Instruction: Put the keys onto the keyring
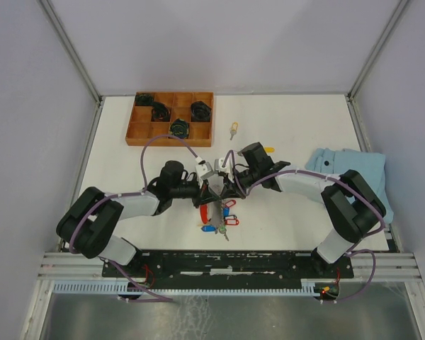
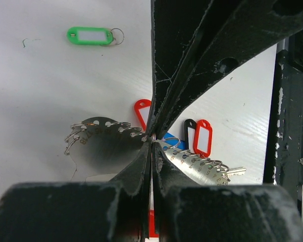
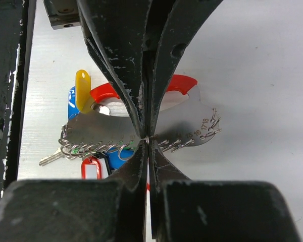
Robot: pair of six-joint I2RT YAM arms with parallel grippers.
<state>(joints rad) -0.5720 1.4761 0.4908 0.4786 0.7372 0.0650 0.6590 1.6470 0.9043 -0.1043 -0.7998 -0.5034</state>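
Both arms are reaching inward and meeting tip to tip, the left gripper (image 2: 152,145) and right gripper (image 3: 147,146) each pinching shut on the keyring (image 3: 106,128) over the table's (image 1: 290,127) near centre.

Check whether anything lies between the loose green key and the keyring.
Nothing visible does. In the left wrist view the green key lies flat, well apart from the keyring, with only bare white table between them.

Keyring (image 1: 211,212) w/ red strap, tags, ctr; yellow-tag key (image 1: 233,129) apart.
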